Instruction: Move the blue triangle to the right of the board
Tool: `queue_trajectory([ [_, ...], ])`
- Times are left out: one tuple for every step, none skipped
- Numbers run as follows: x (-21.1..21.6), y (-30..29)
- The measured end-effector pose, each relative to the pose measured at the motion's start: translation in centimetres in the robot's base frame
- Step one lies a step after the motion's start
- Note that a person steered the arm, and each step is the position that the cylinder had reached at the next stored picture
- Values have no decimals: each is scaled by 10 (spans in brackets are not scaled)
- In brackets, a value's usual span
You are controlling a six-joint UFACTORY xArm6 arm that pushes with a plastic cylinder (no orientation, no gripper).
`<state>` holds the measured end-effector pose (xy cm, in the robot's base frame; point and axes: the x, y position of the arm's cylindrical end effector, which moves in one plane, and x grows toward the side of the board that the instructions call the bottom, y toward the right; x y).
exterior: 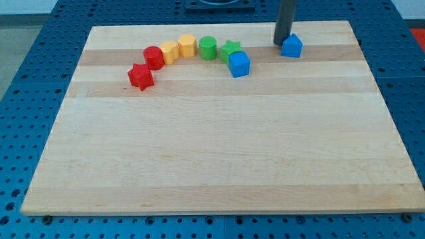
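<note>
The blue triangle (291, 46) sits near the view's top, right of the board's middle. My tip (279, 42) rests on the board just left of it, touching or nearly touching its left side. A blue cube (239, 64) lies further left and a little lower. From there a curved row runs to the view's left: a green star (230, 49), a green cylinder (208, 48), a yellow hexagonal block (186, 46), an orange-yellow block (169, 51), a red cylinder (154, 58) and a red star (141, 76).
The wooden board (219, 146) lies on a blue perforated table (26, 86). The board's right edge (382, 99) is some way to the right of the blue triangle.
</note>
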<state>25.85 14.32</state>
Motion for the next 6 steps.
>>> queue_trajectory([
  [0,25],
  [0,25],
  [-1,-20],
  [-1,-38],
  [32,-26],
  [33,-18],
])
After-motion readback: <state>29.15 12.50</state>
